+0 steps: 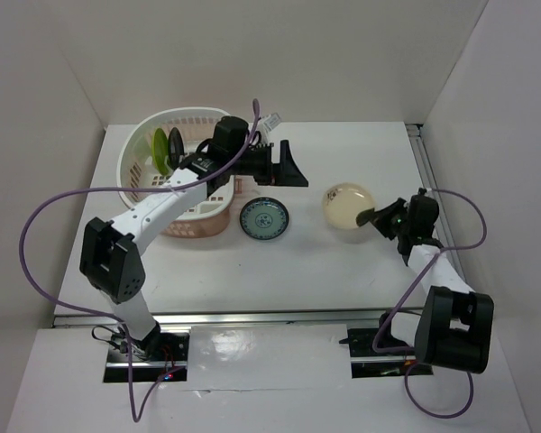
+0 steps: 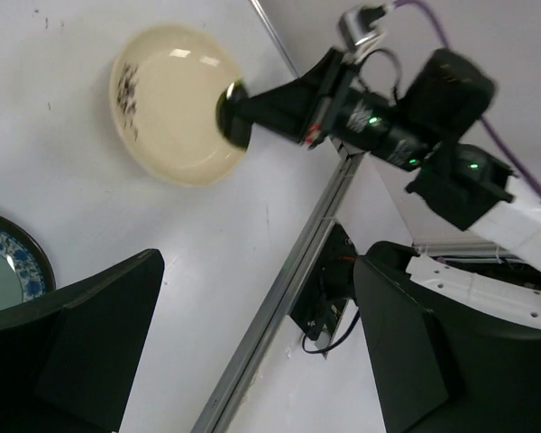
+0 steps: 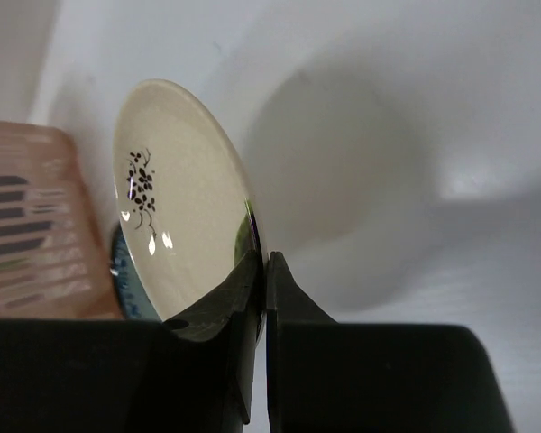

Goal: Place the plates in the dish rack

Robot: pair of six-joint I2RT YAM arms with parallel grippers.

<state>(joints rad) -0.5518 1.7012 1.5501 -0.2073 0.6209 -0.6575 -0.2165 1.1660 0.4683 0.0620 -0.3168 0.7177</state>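
One cream plate (image 1: 341, 204) sits pinched in the right gripper (image 1: 366, 217); the left gripper (image 1: 295, 164) gapes wide.

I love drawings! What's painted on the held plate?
A black flower sprig on the cream plate; right wrist view.

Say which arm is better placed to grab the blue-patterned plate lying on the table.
Left. The left gripper is open and empty, close to the blue-patterned plate and beside the dish rack. The right gripper is shut on the cream plate, so it is busy.
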